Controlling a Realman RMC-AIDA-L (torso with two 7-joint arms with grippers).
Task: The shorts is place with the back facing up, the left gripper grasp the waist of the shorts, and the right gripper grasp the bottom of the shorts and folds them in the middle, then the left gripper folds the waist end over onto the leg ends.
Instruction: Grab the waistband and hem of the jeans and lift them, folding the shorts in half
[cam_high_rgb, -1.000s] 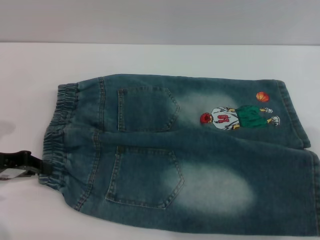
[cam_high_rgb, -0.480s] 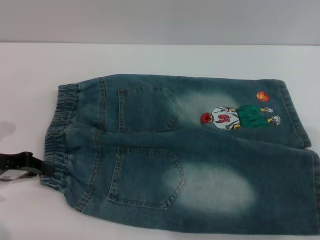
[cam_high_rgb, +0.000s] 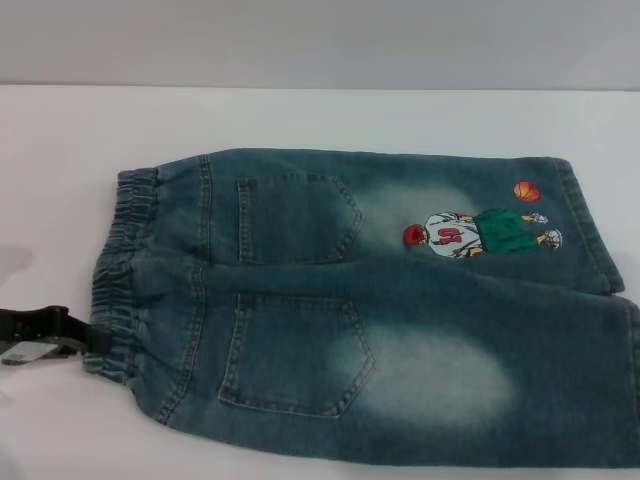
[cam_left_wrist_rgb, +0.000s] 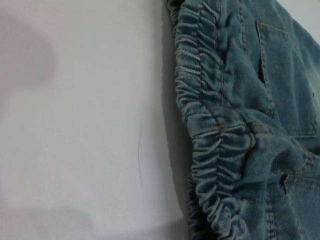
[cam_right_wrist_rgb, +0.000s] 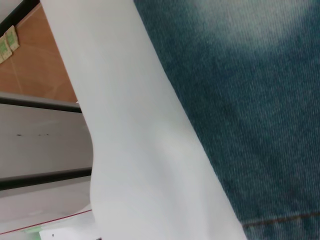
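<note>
Shorts (cam_high_rgb: 380, 310) slid slightly rightward, pockets up, left gripper (cam_high_rgb: 45, 330) at waistband (cam_high_rgb: 120, 280)

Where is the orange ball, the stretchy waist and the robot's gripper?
orange ball (cam_high_rgb: 526, 190), head view, middle of the embroidered ball.
waist (cam_left_wrist_rgb: 200, 100), left wrist view, on the puckered elastic band.
left gripper (cam_high_rgb: 80, 338), head view, black tip at the waist's near corner.

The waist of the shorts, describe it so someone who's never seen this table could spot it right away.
On the white table lie blue-green denim shorts, spread flat with two back pockets showing. The waist of the shorts is the narrow edge on the robot's left, where the left end effector meets it. Unlike the flat stitched leg hems opposite, it is puckered into tight elastic ruffles.
</note>
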